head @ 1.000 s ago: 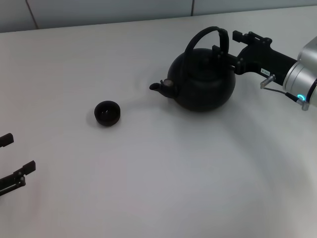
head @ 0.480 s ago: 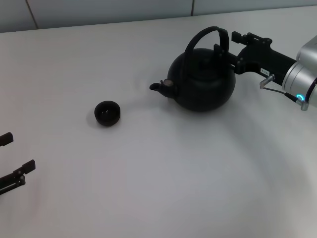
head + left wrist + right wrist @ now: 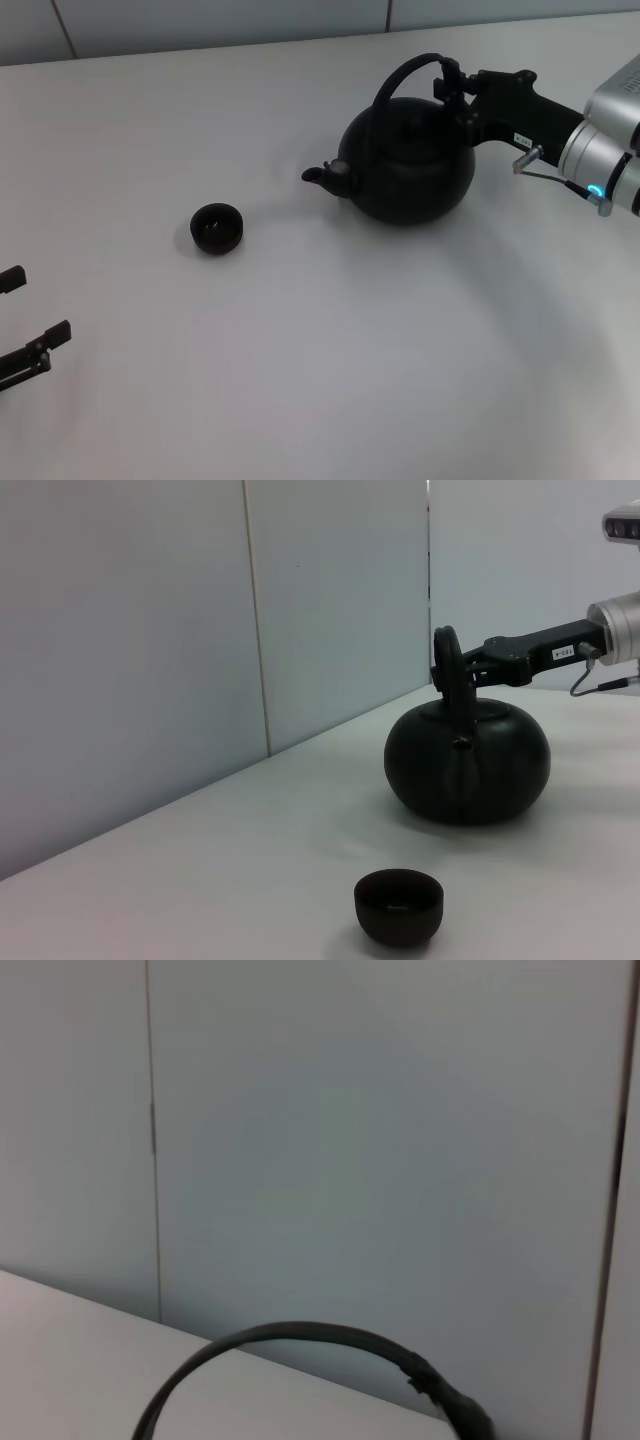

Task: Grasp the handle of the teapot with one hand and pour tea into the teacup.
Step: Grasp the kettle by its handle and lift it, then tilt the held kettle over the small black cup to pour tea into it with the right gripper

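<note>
Now handle (image 3: 405, 70) between right jaws.

Black teapot (image 3: 408, 165) upright w/ arched handle (image 3: 405, 72) — spout toward small black teacup (image 3: 217, 228), well apart.

The only marking is a small white label (image 3: 522, 139) on the black body of the right arm, just behind its claw (image 3: 452, 88); it also shows in the left wrist view (image 3: 566, 652). It carries a short line of dark characters, too small to make out. Nothing readable appears on the teapot (image 3: 408, 158), the teacup (image 3: 217, 228) or the tabletop (image 3: 300, 350).
</note>
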### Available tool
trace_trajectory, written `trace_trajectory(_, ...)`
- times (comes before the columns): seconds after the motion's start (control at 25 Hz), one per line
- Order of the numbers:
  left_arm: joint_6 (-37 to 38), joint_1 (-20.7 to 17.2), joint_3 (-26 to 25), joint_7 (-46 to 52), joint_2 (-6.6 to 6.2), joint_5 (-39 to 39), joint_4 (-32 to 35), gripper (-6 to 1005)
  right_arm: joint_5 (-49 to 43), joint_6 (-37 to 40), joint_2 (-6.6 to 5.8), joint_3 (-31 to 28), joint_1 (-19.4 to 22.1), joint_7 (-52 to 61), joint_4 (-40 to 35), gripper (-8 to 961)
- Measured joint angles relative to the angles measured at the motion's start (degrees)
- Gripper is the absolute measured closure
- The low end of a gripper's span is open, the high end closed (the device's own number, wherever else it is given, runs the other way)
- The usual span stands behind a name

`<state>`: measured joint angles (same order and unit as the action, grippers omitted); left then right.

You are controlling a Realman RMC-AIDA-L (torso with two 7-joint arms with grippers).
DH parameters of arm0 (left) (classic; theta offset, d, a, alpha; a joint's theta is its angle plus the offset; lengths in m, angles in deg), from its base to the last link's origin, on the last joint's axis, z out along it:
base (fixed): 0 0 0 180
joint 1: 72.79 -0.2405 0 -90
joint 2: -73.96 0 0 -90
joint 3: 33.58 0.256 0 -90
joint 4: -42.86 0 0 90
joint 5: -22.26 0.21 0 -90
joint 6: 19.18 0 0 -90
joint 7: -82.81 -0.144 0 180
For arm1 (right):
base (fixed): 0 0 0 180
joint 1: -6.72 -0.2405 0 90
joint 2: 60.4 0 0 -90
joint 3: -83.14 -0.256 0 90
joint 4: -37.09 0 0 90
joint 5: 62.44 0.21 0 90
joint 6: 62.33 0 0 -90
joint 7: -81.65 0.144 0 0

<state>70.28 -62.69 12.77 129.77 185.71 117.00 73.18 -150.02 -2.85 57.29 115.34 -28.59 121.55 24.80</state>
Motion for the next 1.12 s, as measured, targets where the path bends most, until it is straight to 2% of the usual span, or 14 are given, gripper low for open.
trace_trajectory(0.28, 0.01, -0.07, -0.64, 0.11, 0.04, 0.04, 0.0, 197, 0.22, 0.19, 0.36, -0.11, -0.09, -0.84, -0.04, 816)
trace_trajectory(0.48, 0.03, 0.01, -0.65, 0.14, 0.08, 0.11, 0.0, 197, 3.04, 1.05, 0.36, -0.64, -0.11, -0.43, -0.11, 880)
trace_trajectory(0.92, 0.01, -0.04, -0.61, -0.1, 0.23, 0.35, -0.43, 197, 4.08, 0.96, -0.44, 0.03, -3.2, 3.68, -0.87, 880)
trace_trajectory(1.12, 0.06, -0.08, -0.4, -0.16, 0.33, 0.36, -0.44, 197, 3.99, -1.77, -1.33, 3.92, -6.38, 5.21, -0.9, 880)
